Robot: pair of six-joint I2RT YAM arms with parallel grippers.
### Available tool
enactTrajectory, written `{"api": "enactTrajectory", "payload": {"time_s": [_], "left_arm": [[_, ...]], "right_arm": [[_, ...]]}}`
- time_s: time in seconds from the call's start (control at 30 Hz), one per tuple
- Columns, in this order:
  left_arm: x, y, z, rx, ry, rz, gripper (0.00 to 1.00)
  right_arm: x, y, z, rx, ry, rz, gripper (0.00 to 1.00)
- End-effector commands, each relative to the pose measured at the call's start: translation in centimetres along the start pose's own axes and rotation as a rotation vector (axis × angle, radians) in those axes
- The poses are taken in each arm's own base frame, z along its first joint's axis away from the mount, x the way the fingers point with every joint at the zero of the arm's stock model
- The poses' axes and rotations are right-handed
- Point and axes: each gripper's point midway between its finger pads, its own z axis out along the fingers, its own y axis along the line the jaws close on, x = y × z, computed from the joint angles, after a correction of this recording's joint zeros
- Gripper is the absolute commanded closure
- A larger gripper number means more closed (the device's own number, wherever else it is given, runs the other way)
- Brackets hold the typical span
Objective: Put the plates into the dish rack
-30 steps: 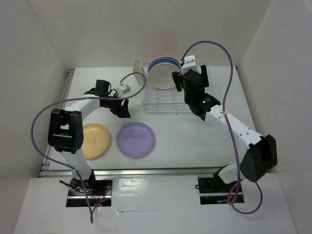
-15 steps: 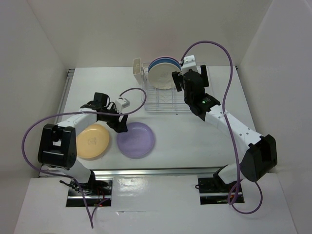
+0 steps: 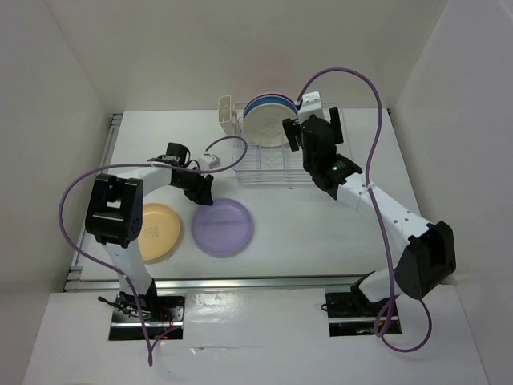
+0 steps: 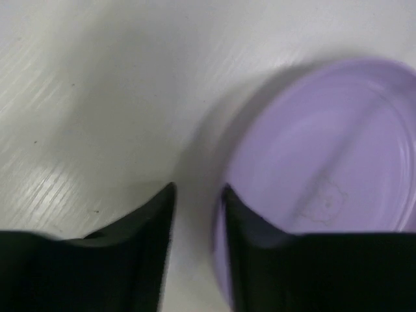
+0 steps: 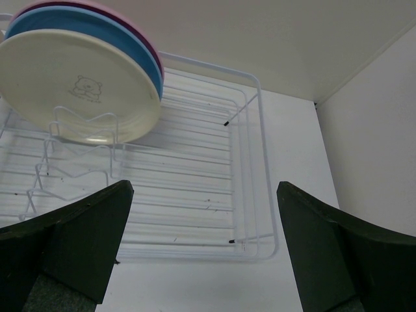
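- Beside the upper-left rim of the purple plate (image 4: 325, 162), the left gripper (image 4: 198, 190) is held low over the table (image 4: 97, 97), its jaws set narrow with the plate's rim and bare table seen between them.
- One fingertip is seen at the plate's edge, the other outside it; whether the rim is bracketed cannot be told.
- The purple plate is laid flat, with the orange-yellow plate (image 3: 156, 233) just beside it on its left; both are well apart from the dish rack (image 5: 250, 149).
- In the rack, the cream-white plate (image 5: 78, 81), blue plate (image 5: 120, 31) and pink plate (image 5: 140, 29) are stood on edge at the end by the cutlery cup (image 3: 225, 107).
- Above the rack's open part, the right gripper (image 5: 205, 221) is held with jaws wide and nothing between them.
- A missed grasp is judged the main risk: with so narrow a gap, the shallow rim may be pushed rather than pinched, and the plate slid toward its neighbour.
- A thin edge grip may also be lost in lifting, the matte plate being tilted out.
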Motion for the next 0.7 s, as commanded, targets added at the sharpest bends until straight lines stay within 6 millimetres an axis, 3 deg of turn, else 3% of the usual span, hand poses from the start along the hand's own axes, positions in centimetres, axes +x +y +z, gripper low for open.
{"api": "enactTrajectory", "payload": {"time_s": [0.0, 0.1, 0.27, 0.37, 0.4, 0.43, 0.57, 0.67], "left_arm": [[0.5, -0.7, 0.6, 0.065, 0.026, -0.016, 0.65], [0.5, -0.8, 0.7, 0.078, 0.031, -0.012, 0.78], [0.6, -0.7, 0.7, 0.070, 0.036, -0.012, 0.62], [0.9, -0.5, 0.9, 0.062, 0.040, -0.011, 0.73], [1.0, -0.3, 0.9, 0.053, 0.045, 0.000, 0.95], [1.2, 0.0, 0.8, 0.037, 0.054, 0.000, 1.00], [0.4, 1.3, 0.5, -0.024, 0.054, 0.022, 1.00], [-1.8, 2.2, -0.6, -0.070, 0.001, 0.046, 1.00]], "right_arm": [[-1.1, -0.6, -0.1, 0.019, -0.044, 0.053, 0.00], [-0.8, -0.4, 0.1, 0.018, -0.037, 0.047, 0.00], [-1.2, -0.5, 0.1, 0.019, -0.044, 0.053, 0.00], [-0.9, -0.3, 0.3, 0.018, -0.036, 0.047, 0.00], [-0.9, -0.3, 0.3, 0.018, -0.036, 0.047, 0.00], [-0.9, -0.3, 0.3, 0.018, -0.036, 0.047, 0.00], [-0.9, -0.3, 0.3, 0.018, -0.036, 0.047, 0.00], [-0.9, -0.3, 0.3, 0.018, -0.036, 0.047, 0.00]]}}
